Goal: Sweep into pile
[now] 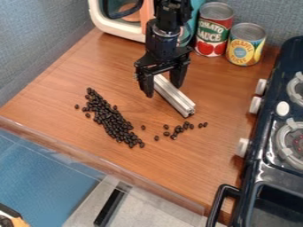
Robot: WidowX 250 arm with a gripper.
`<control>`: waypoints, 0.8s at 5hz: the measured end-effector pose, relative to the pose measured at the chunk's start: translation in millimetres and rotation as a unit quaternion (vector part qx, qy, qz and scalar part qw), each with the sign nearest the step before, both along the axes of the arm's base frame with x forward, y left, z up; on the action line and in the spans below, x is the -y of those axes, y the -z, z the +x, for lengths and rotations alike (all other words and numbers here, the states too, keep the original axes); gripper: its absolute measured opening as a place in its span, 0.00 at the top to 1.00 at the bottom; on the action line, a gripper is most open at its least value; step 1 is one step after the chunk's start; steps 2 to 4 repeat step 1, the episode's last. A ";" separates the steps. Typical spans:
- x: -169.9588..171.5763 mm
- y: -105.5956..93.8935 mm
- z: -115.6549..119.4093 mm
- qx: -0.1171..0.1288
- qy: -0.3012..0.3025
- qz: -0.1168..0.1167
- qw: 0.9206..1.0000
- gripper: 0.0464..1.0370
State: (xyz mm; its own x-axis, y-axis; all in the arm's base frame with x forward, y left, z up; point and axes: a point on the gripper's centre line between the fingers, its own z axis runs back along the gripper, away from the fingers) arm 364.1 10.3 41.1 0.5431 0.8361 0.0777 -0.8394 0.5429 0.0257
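The black gripper point(163, 90) hangs over the upper middle of the wooden counter. It is open, its fingers standing apart around the upper part of a silver grooved bar point(176, 98). That bar slants down to the right, and its far end is partly hidden by the gripper. A long, dense band of dark beans point(110, 119) lies to the left. Several looser beans point(179, 129) are scattered below the bar's near end, with a few single ones between them and the band.
A tomato sauce can point(213, 30) and a pineapple can point(246, 45) stand at the back right. Behind the arm is a white-framed toy oven point(118, 25). A dark stove point(260, 166) with white knobs borders the right side. The counter's front edge point(112, 165) runs along the lower left.
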 end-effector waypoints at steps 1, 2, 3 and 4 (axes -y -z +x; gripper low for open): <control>4.7 -39.3 -6.5 0.024 0.024 -0.017 0.999 0.04; 4.7 -39.3 -6.5 0.024 0.024 -0.017 0.999 0.04; 4.7 -39.3 -6.5 0.024 0.024 -0.017 0.999 0.04; 4.7 -39.3 -6.5 0.024 0.024 -0.017 0.999 0.04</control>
